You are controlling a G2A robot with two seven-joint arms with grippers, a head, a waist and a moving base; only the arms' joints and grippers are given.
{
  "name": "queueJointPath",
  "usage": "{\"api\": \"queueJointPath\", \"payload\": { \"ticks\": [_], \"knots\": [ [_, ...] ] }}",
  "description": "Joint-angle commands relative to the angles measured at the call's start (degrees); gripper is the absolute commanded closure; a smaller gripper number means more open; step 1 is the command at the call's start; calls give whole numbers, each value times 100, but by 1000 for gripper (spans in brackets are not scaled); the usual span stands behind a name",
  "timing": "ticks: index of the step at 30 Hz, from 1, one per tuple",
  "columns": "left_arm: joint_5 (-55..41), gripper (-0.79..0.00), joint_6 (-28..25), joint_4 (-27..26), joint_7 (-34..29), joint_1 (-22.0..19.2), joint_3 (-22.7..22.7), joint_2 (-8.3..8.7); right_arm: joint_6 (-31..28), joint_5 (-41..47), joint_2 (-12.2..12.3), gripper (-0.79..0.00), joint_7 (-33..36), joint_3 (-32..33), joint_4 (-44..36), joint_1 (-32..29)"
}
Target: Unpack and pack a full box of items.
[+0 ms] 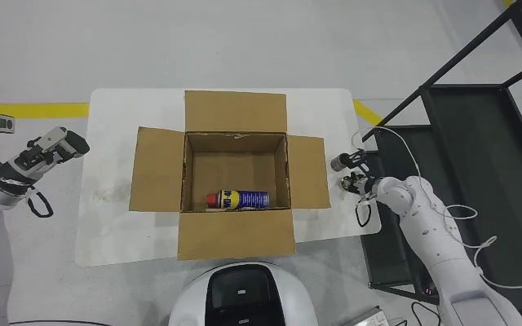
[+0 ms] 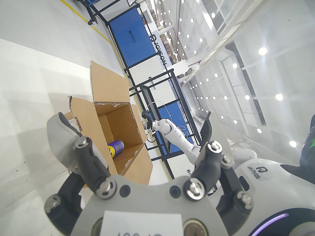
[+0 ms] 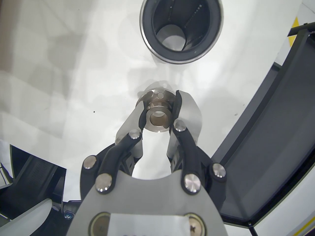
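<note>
A white table (image 1: 114, 122) carries an open cardboard box (image 1: 236, 110), which stands about in its middle with all four flaps folded out flat over the top. A black hollow cylinder (image 3: 181, 19) stands upright on the bare surface near the table's right edge, apart from the box. A faint grey smudge (image 1: 106, 194) marks the surface left of the box
</note>
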Motion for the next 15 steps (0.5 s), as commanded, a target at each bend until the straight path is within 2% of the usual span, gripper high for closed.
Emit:
{"api": "queueJointPath", "payload": {
  "ticks": [1, 7, 15],
  "knots": [
    [0, -785, 0, 0, 0, 0, 0, 0, 3, 29, 27, 0, 37, 100, -143, -85],
    [0, -785, 0, 0, 0, 0, 0, 0, -31, 96, 141, 0, 297, 536, -794, -423],
    [0, -785, 0, 0, 0, 0, 0, 0, -100, 336, 289, 0, 810, 1257, -2284, -1126]
  ]
}}
